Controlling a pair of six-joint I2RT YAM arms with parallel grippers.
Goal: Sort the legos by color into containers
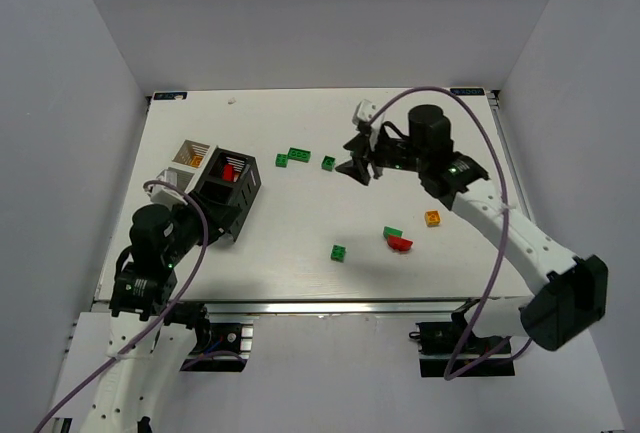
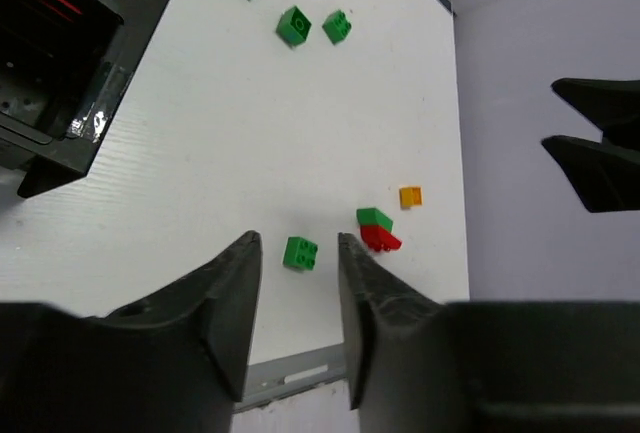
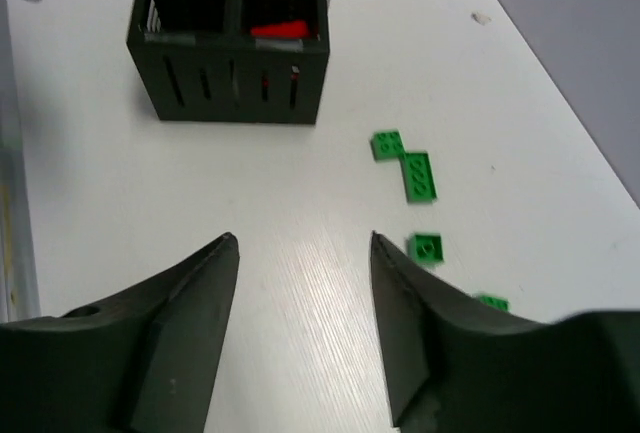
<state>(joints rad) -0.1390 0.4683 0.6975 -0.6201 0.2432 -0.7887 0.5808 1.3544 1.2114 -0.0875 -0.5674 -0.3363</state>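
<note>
White table [image 1: 300, 213], faint ribbed grain in wrist views. Plain grey-lilac left wall [image 1: 60, 103], back wall [image 1: 320, 13] and right wall [image 1: 590, 103] close it in. Metal rail [image 1: 330, 305] along near edge. Dark tag [image 1: 168, 95] at far-left corner, second tag [image 1: 467, 91] at far-right corner. Tiny speck [image 1: 231, 102] near far edge, too small to identify.
</note>
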